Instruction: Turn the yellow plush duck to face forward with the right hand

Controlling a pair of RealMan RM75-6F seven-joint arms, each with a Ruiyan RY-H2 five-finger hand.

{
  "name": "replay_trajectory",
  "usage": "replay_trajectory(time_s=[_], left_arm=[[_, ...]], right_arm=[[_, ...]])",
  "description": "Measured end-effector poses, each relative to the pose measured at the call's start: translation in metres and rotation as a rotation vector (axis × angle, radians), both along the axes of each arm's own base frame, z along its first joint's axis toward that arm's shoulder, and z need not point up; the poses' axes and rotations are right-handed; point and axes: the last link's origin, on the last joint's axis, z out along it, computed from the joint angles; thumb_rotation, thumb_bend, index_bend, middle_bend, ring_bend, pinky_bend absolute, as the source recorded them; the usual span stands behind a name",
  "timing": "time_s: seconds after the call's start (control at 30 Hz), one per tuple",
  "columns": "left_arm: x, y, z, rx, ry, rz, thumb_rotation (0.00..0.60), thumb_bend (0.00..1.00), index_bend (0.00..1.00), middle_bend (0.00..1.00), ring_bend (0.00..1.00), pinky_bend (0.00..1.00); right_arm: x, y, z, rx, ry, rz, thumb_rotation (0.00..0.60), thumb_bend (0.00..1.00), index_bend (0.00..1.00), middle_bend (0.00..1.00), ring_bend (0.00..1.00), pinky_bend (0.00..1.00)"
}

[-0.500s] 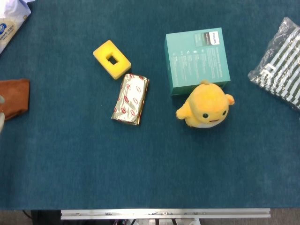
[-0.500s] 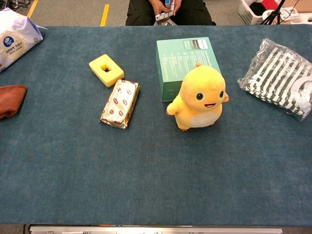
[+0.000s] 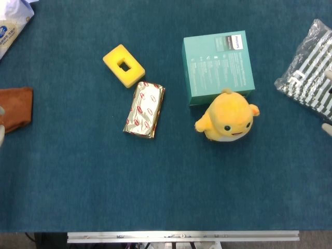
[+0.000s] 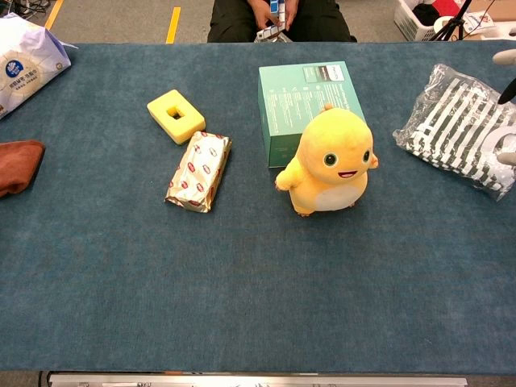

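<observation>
The yellow plush duck [image 3: 228,122] [image 4: 330,161] stands upright just in front of the teal box [image 3: 218,67] [image 4: 309,105]. Its face points toward the table's front edge, turned slightly to my right. Only fingertips of my right hand [image 4: 508,105] [image 3: 327,128] show at the right edge, spread apart over the striped bag [image 4: 459,125] and well clear of the duck. They hold nothing. A pale sliver of my left hand [image 3: 1,129] shows at the left edge of the head view; how its fingers lie is hidden.
A foil-wrapped packet [image 3: 144,110] and a yellow foam block [image 3: 123,65] lie left of the box. A brown cloth [image 3: 15,108] sits at the left edge and a white bag [image 4: 28,56] at the back left. A person sits behind the table [image 4: 121,266].
My right hand's fingertips have come into view at the right edge in both views. The duck and the other objects have not moved.
</observation>
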Motion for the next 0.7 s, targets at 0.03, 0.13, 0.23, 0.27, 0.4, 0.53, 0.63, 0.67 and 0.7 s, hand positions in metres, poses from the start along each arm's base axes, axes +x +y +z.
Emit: replay_trajectory(time_s=[0.03, 0.13, 0.23, 0.27, 0.4, 0.53, 0.63, 0.67, 0.7], left_arm=[[0.0, 0.0, 0.0, -0.001, 0.0, -0.001, 0.6, 0.38, 0.42, 0.47, 0.37, 0.39], [0.001, 0.0, 0.0, -0.001, -0.001, -0.003, 0.6, 0.38, 0.42, 0.47, 0.37, 0.39], [0.0, -0.001, 0.001, 0.006, -0.001, -0.003, 0.6, 0.38, 0.42, 0.47, 0.37, 0.39], [0.0, -0.002, 0.002, 0.008, -0.001, -0.001, 0.6, 0.38, 0.42, 0.47, 0.37, 0.39], [-0.001, -0.003, 0.004, 0.013, 0.001, 0.006, 0.6, 0.38, 0.42, 0.47, 0.37, 0.39], [-0.002, -0.004, 0.005, 0.019, 0.001, 0.007, 0.6, 0.38, 0.42, 0.47, 0.37, 0.39], [-0.004, -0.006, 0.008, 0.026, 0.004, 0.013, 0.6, 0.38, 0.42, 0.47, 0.37, 0.39], [-0.004, -0.006, 0.008, 0.026, 0.006, 0.016, 0.6, 0.38, 0.43, 0.47, 0.37, 0.39], [-0.005, -0.006, 0.008, 0.025, 0.008, 0.018, 0.6, 0.38, 0.43, 0.47, 0.37, 0.39]], right_arm=[[0.003, -0.003, -0.001, 0.008, -0.001, 0.01, 0.6, 0.11, 0.14, 0.38, 0.2, 0.31], [0.013, -0.011, -0.007, 0.044, -0.004, 0.045, 0.6, 0.1, 0.14, 0.35, 0.2, 0.31], [0.025, -0.018, -0.014, 0.103, -0.012, 0.078, 0.6, 0.05, 0.13, 0.28, 0.17, 0.29], [0.029, -0.021, -0.017, 0.125, -0.015, 0.086, 0.6, 0.04, 0.12, 0.26, 0.16, 0.27], [0.051, -0.031, -0.032, 0.241, -0.026, 0.138, 0.598, 0.04, 0.08, 0.22, 0.12, 0.25], [0.075, -0.038, -0.044, 0.309, -0.037, 0.201, 0.593, 0.04, 0.07, 0.22, 0.11, 0.24], [0.094, -0.042, -0.054, 0.346, -0.041, 0.259, 0.593, 0.04, 0.07, 0.22, 0.11, 0.24], [0.101, -0.043, -0.058, 0.359, -0.04, 0.279, 0.593, 0.04, 0.07, 0.22, 0.11, 0.24], [0.105, -0.044, -0.061, 0.368, -0.036, 0.293, 0.593, 0.04, 0.07, 0.22, 0.11, 0.24]])
